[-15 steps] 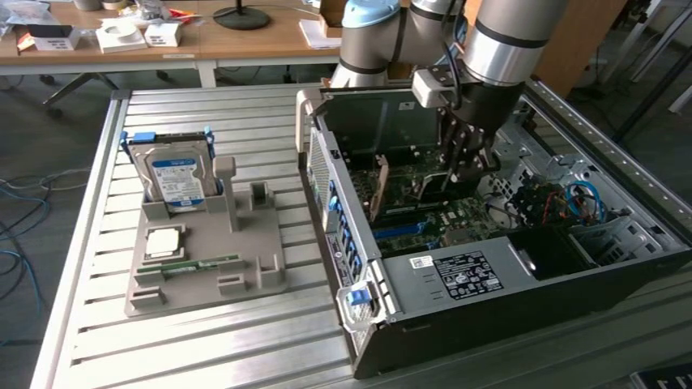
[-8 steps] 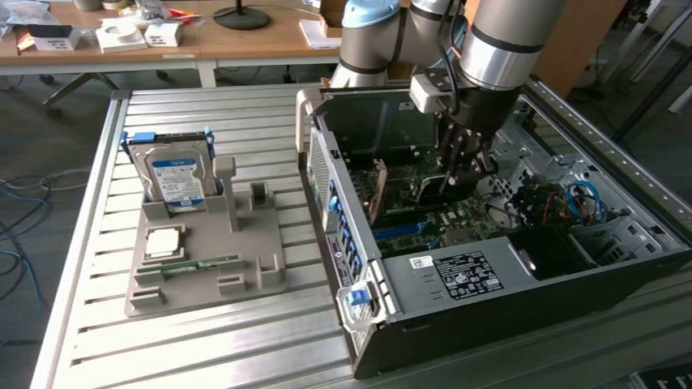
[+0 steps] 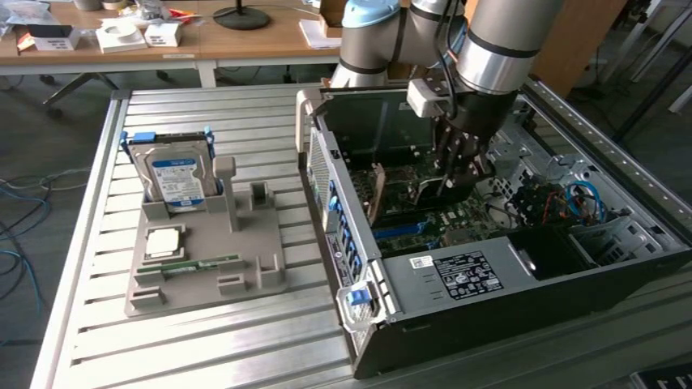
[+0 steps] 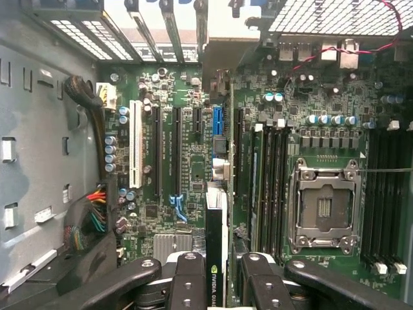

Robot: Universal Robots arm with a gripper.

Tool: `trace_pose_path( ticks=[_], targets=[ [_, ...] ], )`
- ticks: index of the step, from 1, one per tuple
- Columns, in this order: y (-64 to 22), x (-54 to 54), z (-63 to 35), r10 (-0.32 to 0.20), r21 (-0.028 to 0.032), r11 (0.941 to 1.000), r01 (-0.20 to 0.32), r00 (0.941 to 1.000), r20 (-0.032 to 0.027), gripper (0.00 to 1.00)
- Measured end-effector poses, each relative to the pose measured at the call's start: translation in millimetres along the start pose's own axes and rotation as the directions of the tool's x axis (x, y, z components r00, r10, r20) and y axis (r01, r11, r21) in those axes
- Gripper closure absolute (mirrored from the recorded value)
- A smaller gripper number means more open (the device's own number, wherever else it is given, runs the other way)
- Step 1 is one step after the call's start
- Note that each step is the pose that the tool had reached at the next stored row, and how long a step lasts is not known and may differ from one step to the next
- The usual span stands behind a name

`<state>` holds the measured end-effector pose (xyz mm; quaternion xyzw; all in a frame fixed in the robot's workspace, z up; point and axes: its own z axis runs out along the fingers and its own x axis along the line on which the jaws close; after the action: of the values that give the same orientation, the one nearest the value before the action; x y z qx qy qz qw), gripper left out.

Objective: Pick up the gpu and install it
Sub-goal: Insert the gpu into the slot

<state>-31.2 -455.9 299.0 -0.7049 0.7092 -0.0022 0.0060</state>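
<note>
While the gripper (image 3: 459, 166) works inside the open computer case (image 3: 487, 275), its fingers (image 4: 187, 284) are pinched on the gpu (image 4: 215, 261), one on each face, with the card held edge-on over the motherboard (image 4: 193, 174); in the wrist view the card's dark edge runs from the claw toward the rear bracket openings (image 4: 169, 22) and lies along the line of the blue slot (image 4: 217, 123), between the long black slots (image 4: 175, 155) on one side and the memory slots (image 4: 271, 187) on the other; whether the edge connector has entered a slot cannot be told. The step in hand is judged to be seating; it calls for a card square to the board and parallel to the slot, so that connector and bracket meet their openings together; pressure should be straight and even, since a tilted card could bind or stress the board. The hard drive (image 3: 178, 174) stands in the grey holder (image 3: 206, 267) on the table (image 3: 87, 243), well apart from the case.
</note>
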Motion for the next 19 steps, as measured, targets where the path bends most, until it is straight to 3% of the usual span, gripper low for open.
trace_pose_path(
  ticks=[19],
  targets=[
    [1.3, 0.1, 10.0, -0.001, 0.0008, 1.0, 0.001, 1.0, -0.0001, 0.74]
  ],
)
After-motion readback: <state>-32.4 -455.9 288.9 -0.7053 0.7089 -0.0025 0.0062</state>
